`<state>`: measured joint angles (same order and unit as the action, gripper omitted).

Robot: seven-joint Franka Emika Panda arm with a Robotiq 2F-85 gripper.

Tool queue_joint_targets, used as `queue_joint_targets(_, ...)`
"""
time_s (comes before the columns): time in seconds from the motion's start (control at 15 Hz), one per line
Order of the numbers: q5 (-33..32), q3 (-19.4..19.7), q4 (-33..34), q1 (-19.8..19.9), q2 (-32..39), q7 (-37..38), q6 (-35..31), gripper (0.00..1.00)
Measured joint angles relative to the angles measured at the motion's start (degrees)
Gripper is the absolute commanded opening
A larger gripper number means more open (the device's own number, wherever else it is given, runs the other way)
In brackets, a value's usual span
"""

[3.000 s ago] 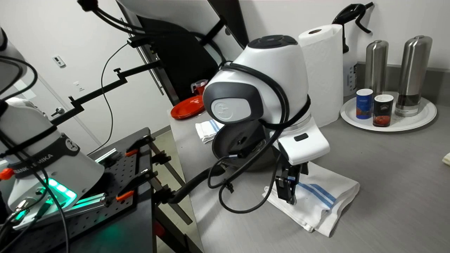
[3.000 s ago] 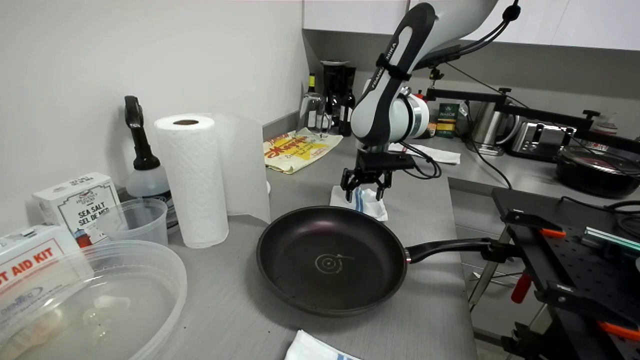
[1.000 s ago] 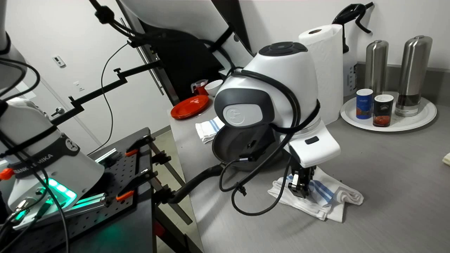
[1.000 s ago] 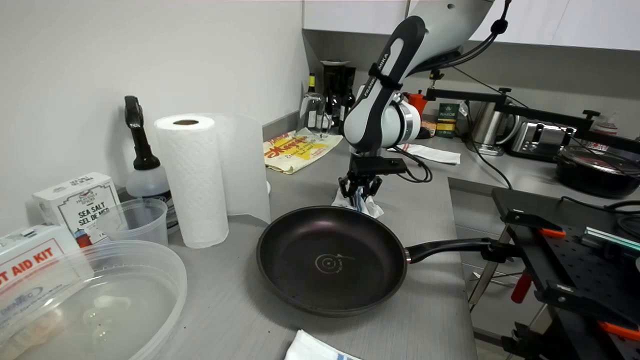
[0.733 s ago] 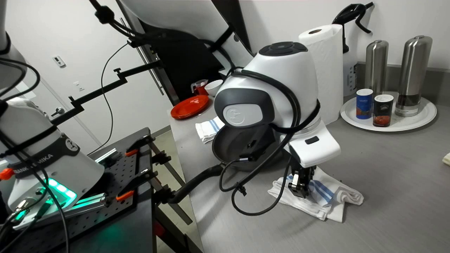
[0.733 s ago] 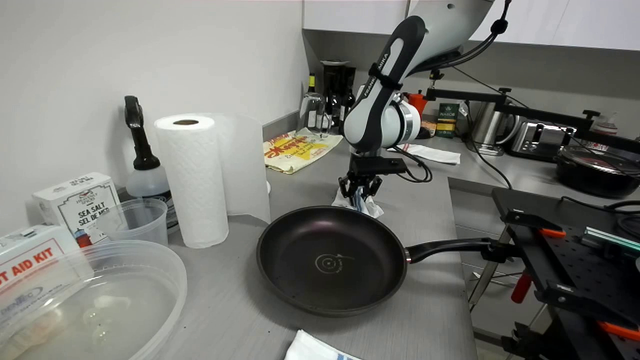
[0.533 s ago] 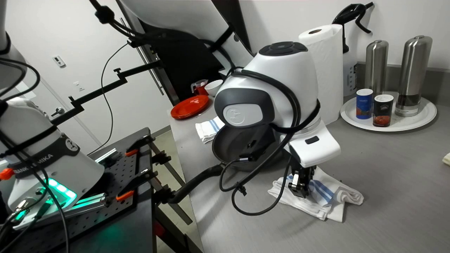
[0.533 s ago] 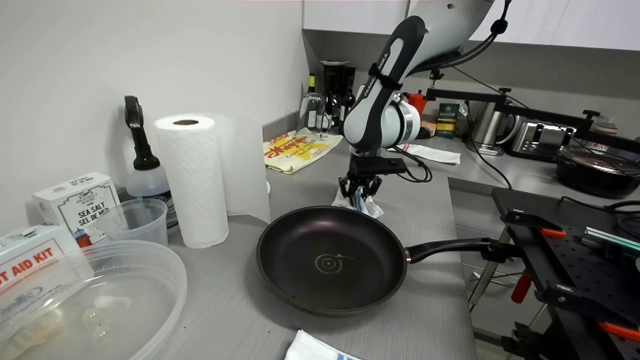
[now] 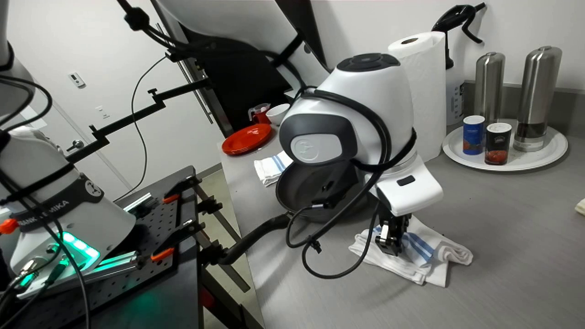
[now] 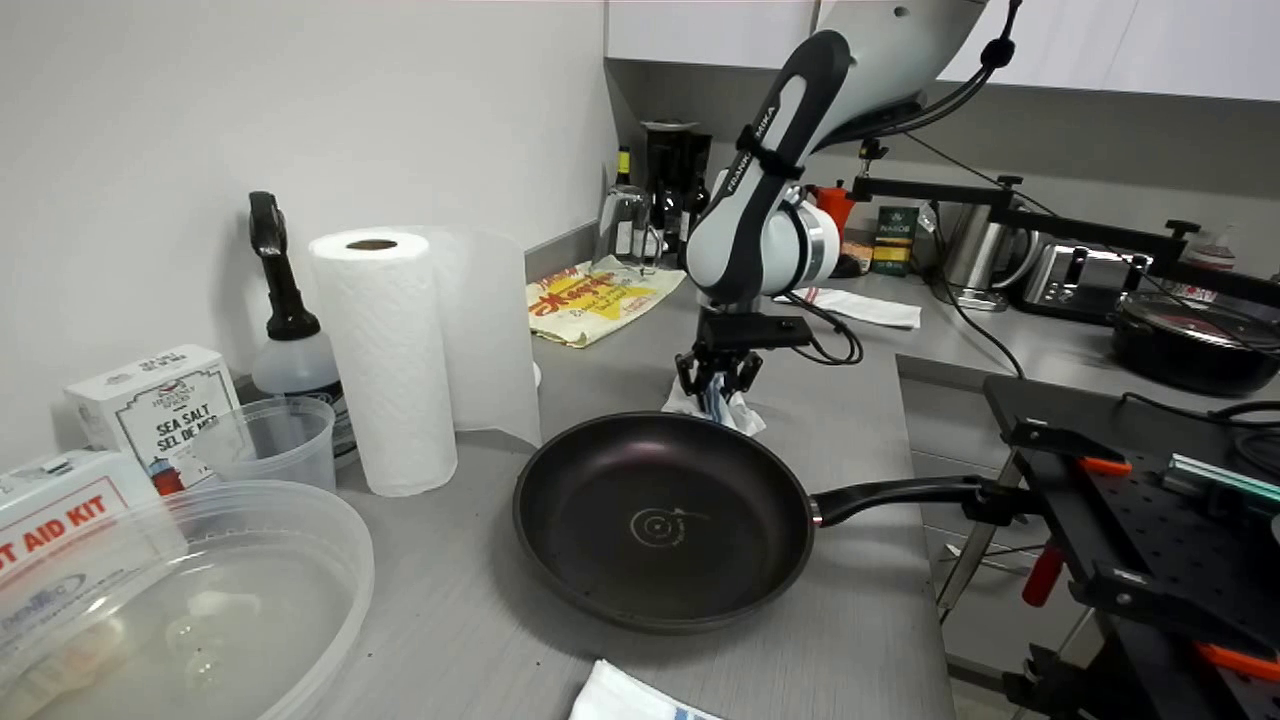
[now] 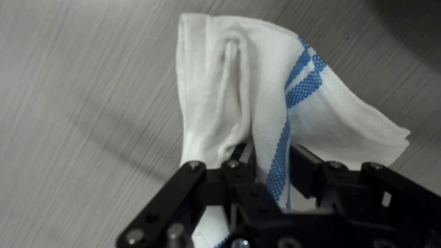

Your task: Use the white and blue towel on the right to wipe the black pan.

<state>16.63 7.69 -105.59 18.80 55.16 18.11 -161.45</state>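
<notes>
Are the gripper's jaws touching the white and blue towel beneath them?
Touching: the wrist view shows the gripper with a blue-striped fold of the towel pinched between its jaws.

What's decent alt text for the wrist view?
Black pincer closed on a raised fold of a white and blue towel, seen from close above. A blue stripe runs down the gripped fold, and the rest of the towel lies creased on a gray countertop.
</notes>
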Motion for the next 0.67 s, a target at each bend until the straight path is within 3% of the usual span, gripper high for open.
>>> queue_joint_targets(0.2,0.0,-0.3,0.1,0.0,0.0,0.0,0.0,0.12)
queue_joint_targets(0.33,0.0,-0.5,0.1,0.0,0.0,0.0,0.0,0.19)
queue_joint_targets(0.67,0.0,-0.7,0.1,0.0,0.0,0.0,0.0,0.20)
